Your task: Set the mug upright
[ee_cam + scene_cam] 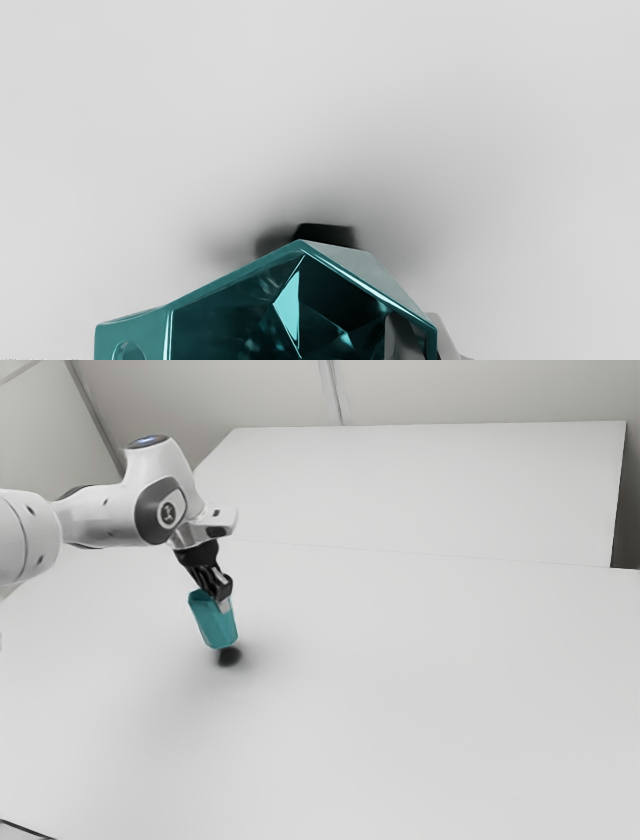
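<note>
Mug [295,295], teal, faceted: nearest wrist camera, mouth up. Gripper [224,602]: pinching mug wall, one finger inside, one outside. Exterior view: mug at 9 o'clock from centre, mouth leaning toward 11 o'clock; shadow [229,657] apart from base, at 6 o'clock. Status, judged: mug clear of table [400,710], nearly upright; outstanding: straightening, lowering, release. Handle [142,325]: cut off at wrist view's edge. Outer finger: partly behind wall. Mug's underside: hidden.
</note>
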Controlling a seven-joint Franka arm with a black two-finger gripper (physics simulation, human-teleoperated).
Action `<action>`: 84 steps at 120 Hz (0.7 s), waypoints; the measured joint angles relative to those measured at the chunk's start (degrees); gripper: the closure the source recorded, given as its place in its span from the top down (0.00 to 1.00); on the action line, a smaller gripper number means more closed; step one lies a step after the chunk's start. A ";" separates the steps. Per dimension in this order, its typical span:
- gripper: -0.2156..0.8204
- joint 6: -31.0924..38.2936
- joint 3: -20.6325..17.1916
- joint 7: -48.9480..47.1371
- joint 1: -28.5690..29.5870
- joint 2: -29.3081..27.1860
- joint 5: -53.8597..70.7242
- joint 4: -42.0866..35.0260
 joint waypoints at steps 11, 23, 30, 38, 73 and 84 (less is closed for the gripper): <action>0.03 -0.46 0.00 -2.19 -0.51 1.48 0.97 1.68; 0.03 -0.93 0.01 -4.42 -1.28 2.24 3.60 2.30; 0.03 -1.18 0.00 -5.65 -1.95 2.52 5.33 2.71; 0.03 -1.98 -0.02 -7.05 -3.03 3.39 7.42 4.29; 0.03 -5.88 -0.09 -13.34 -7.45 5.53 16.10 6.93; 0.03 -6.30 -0.08 -15.16 -7.67 5.85 17.41 7.01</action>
